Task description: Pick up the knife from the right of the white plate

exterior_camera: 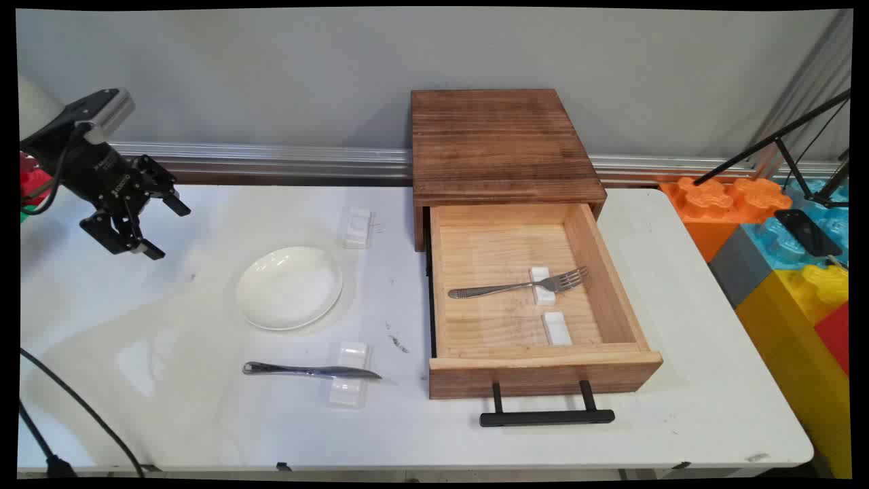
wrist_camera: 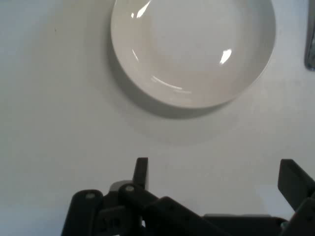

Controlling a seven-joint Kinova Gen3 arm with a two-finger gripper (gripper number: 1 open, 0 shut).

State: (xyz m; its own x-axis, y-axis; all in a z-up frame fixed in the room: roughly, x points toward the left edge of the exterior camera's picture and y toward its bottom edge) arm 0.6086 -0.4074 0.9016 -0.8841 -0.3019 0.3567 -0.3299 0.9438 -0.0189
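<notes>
My gripper (exterior_camera: 170, 229) hangs open above the table's left side, holding nothing. Its two fingers (wrist_camera: 141, 172) stand wide apart in the hand view. The nearest thing is a white plate (exterior_camera: 290, 286), empty, to the gripper's right; it fills the top of the hand view as the white plate (wrist_camera: 193, 49). A metal knife (exterior_camera: 309, 371) lies in front of the plate, its blade on a small white rest (exterior_camera: 349, 392). A wooden drawer box (exterior_camera: 502, 146) stands at the back with its drawer (exterior_camera: 611, 272) pulled out. Inside, a fork (exterior_camera: 519, 285) leans on a white rest (exterior_camera: 541, 285).
A second white rest (exterior_camera: 557, 327) lies in the drawer, another white rest (exterior_camera: 357, 227) behind the plate. The drawer's black handle (exterior_camera: 546, 416) juts toward the front edge. Large coloured toy blocks (exterior_camera: 787, 258) and a black tripod (exterior_camera: 781, 146) stand to the right of the table.
</notes>
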